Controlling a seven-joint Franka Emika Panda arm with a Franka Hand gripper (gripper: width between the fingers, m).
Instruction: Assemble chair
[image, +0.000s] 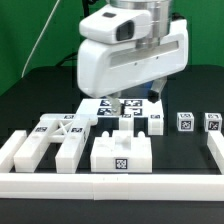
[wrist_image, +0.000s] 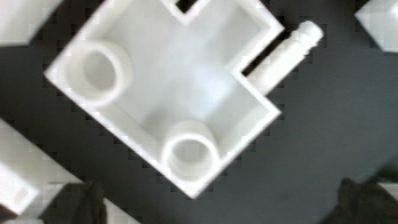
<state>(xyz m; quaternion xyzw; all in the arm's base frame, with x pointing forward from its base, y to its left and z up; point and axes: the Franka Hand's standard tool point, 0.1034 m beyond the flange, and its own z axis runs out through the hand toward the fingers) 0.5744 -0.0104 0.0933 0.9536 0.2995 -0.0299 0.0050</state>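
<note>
Black tabletop (image: 25, 110), white border bar (image: 110, 185) along its front edge. Your gripper (image: 128, 104) hangs low over the middle of the loose chair pieces (image: 120, 153). Wrist view shows the jaws apart, gripping nothing. Under the wrist you see a two-hole chair piece (wrist_image: 169, 90), with a peg (wrist_image: 285, 55) just beside it.

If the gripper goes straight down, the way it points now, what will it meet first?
Probably the flat white chair piece with two round sockets, directly under the gripper; how far below is unclear.
</note>
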